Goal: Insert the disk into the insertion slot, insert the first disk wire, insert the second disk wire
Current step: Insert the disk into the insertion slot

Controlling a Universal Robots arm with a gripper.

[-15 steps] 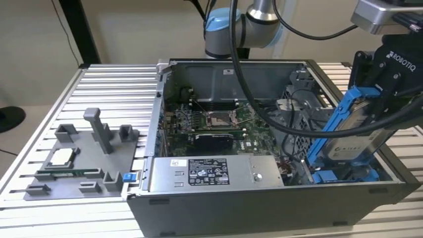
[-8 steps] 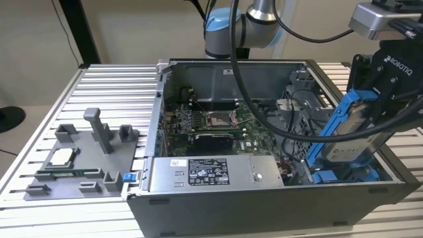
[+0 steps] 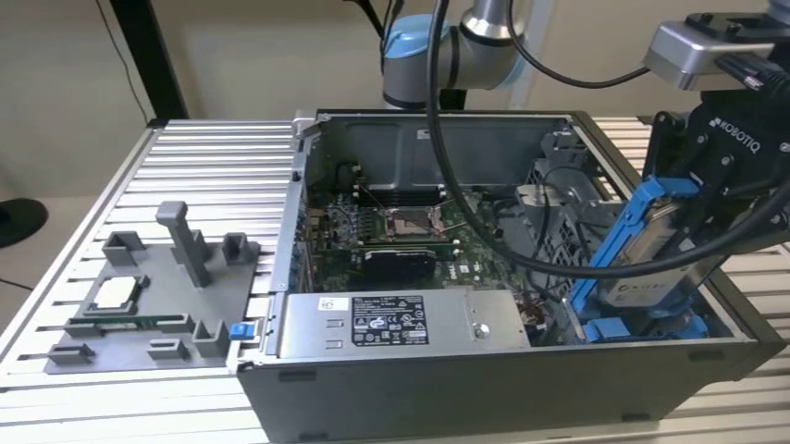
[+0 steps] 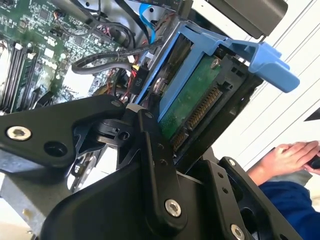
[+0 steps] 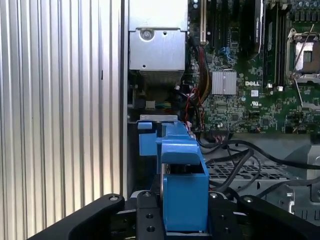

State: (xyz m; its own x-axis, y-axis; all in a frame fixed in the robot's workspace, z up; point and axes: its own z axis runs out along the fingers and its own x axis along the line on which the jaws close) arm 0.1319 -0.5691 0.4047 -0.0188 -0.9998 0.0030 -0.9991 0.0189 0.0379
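A slatted metal tabletop (image 3: pixel 210 166) is recorded, carrying an open computer case (image 3: pixel 494 388) on the exterior view's right part. A grey fixture (image 3: pixel 136 314) is laid near the tabletop's front corner at the exterior view's left, close beside the case.

Inside the case, a grey power supply (image 3: pixel 395 324) is mounted along the front wall. A green motherboard (image 3: pixel 395 231) is seen behind it on the case floor.

The arm (image 3: pixel 482 28) is seen behind the case's rear wall. Its gripper (image 3: pixel 691 217) is held over the case's end at the exterior view's right.

The disk (image 3: pixel 648 277) is gripped in its blue carrier (image 3: pixel 623 231): the gripper is clamped on it from both sides, as is shown in both wrist views. The disk is tilted steeply, with its upper end raised above the case rim and its lower end down inside the case near the front corner at the exterior view's right. It is not seated flat. The slot (image 5: pixel 235 172), marked by its perforated grey wall, is seen in the first wrist view just beside the carrier.

Black cables (image 5: pixel 240 155) are draped across the slot wall. The disk's green underside (image 4: pixel 190 105) and connector row are shown in the second wrist view.

A person's hand (image 4: pixel 295 155) and a blue sleeve (image 4: pixel 280 205) are noted beyond the case in the second wrist view.
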